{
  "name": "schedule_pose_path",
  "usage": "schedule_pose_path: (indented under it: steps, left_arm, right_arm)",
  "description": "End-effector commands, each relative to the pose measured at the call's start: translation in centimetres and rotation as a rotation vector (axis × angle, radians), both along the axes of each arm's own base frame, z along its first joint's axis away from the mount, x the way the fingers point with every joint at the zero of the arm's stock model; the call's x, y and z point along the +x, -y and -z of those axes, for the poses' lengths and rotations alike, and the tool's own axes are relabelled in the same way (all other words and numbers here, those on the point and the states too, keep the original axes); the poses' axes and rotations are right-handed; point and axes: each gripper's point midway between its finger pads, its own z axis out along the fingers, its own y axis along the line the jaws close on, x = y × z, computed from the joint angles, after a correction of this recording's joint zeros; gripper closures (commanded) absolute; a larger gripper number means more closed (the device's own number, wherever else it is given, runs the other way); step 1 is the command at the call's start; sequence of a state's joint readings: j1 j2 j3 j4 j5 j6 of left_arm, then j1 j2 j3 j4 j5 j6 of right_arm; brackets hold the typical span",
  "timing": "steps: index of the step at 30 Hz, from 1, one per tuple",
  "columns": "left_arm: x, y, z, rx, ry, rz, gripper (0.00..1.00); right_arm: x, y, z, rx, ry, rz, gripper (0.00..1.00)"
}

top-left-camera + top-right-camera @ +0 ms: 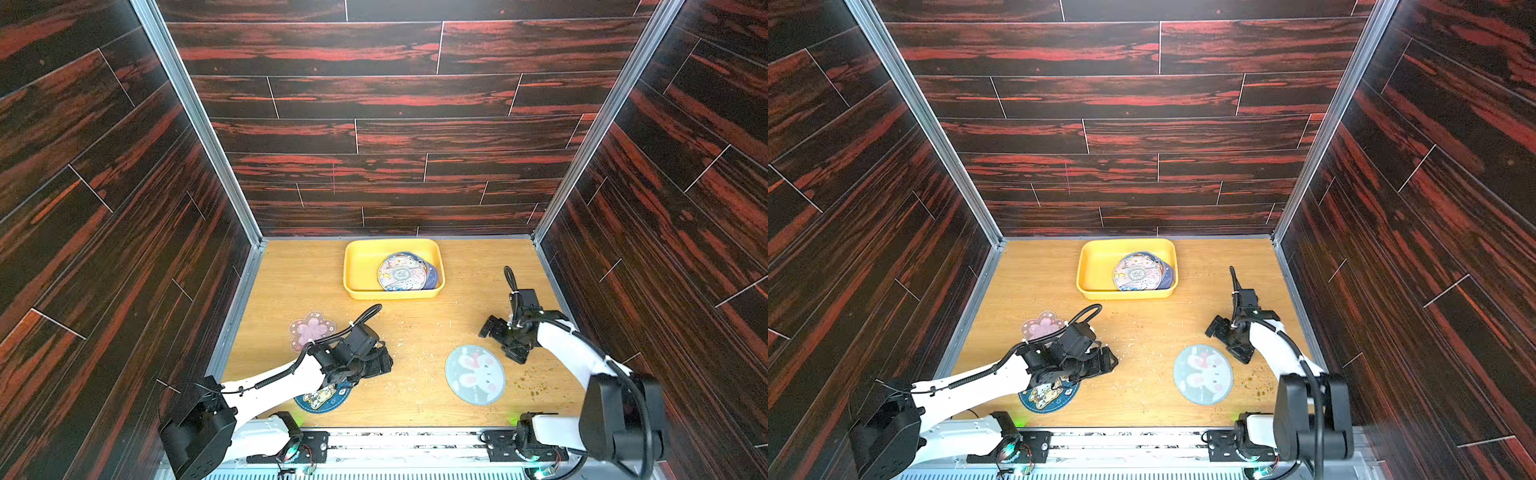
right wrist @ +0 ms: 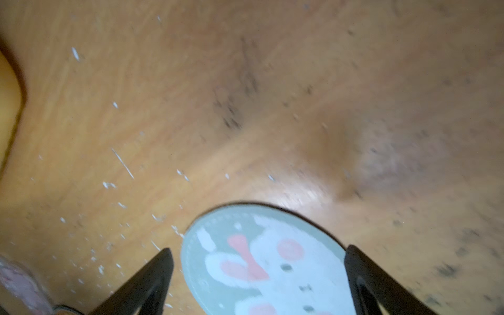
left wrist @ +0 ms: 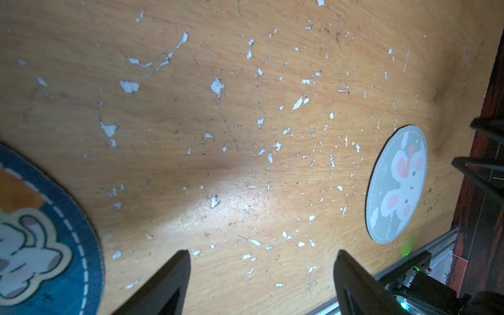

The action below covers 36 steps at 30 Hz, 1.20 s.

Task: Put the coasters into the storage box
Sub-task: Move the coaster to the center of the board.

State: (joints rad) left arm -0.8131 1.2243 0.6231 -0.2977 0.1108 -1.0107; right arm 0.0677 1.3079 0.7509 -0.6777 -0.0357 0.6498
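Both top views show storage box (image 1: 353, 266) holding stacked round coasters (image 1: 402, 272).

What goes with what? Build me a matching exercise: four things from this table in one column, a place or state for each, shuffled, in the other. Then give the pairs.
Things
1. pink blossom coaster
2. grey rabbit coaster
3. blue cartoon coaster
4. storage box

Places or states
A. at the back of the table, holding a stack of round coasters
B. partly hidden under the left arm
C. lying flat by the open right claw
D. translucent, on the table's left side

Pairs: 1-D, 2-C, 3-B, 4-A.
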Motion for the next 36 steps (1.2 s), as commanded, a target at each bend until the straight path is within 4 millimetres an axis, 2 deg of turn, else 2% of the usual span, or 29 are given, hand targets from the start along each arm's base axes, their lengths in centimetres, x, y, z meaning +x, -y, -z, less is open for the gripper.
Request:
schedule_pose_path:
  steps: [1,3,12,20,25,30,36]
  left_arm:
    - [0.1,-0.5,-0.3,-0.002,0.02,-0.016,0.14]
    - [0.1,-0.5,-0.3,-0.004,0.022,-0.016,0.14]
    - [0.1,-0.3,-0.4,-0.005,0.022,-0.005,0.14]
    - [-0.2,-0.7,-0.2,-0.005,0.021,-0.017,0.14]
    - [-0.2,-0.8,0.1,-0.001,0.018,-0.016,0.14]
    - [-0.3,-1.1,0.3,0.01,0.02,-0.02,0.14]
    - [-0.2,-1.4,0.8,0.036,0.021,-0.018,0.14]
  right_arm:
    - [-3.7,0.4,1.3,-0.017,-0.098,-0.003,0.02]
    - [-4.6,0.3,2.0,-0.008,-0.113,0.004,0.02]
    - [-5.4,0.7,3.7,-0.02,-0.148,0.051,0.01]
    - [-6.1,-1.3,4.6,0.067,-0.148,0.031,0.02]
    - [-7.0,-4.5,4.9,0.109,-0.166,-0.04,0.01]
    - [-7.6,-8.7,5.4,0.129,-0.18,-0.123,0.02]
    - [-6.3,-14.5,5.2,0.133,-0.159,-0.252,0.01]
